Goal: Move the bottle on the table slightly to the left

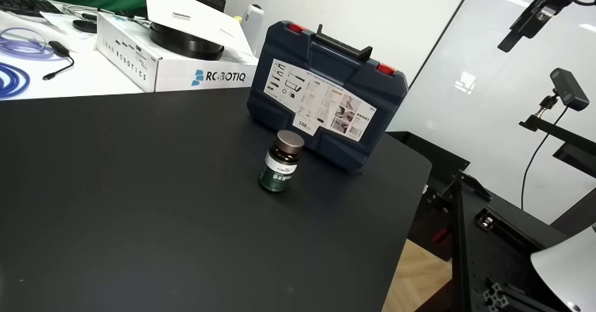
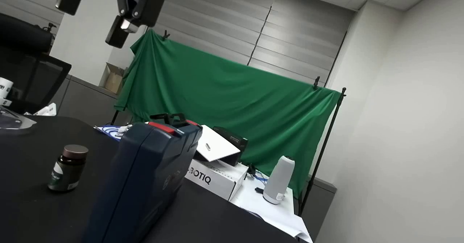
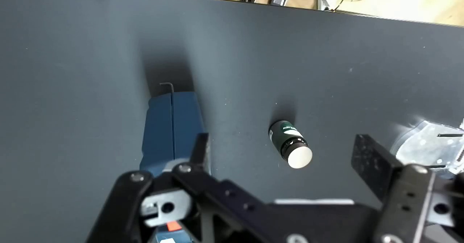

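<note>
The bottle (image 1: pixel 279 165) stands upright on the black table (image 1: pixel 139 200). It has a brownish cap and a dark body with a green and white label. It also shows in an exterior view (image 2: pixel 69 170) and in the wrist view (image 3: pixel 284 136). My gripper (image 3: pixel 284 147) is open and empty, with fingers wide apart. In the wrist view the bottle appears between the fingers, well below them. In both exterior views the gripper hangs high above the table, apart from the bottle; it shows at the top left in an exterior view (image 2: pixel 93 20).
A blue tool case (image 1: pixel 321 98) stands upright close beside the bottle; it also shows in the wrist view (image 3: pixel 172 127). A clear plastic item (image 3: pixel 431 145) lies on the bottle's other side. A white Robotiq box (image 1: pixel 200 74) stands on a white table beyond.
</note>
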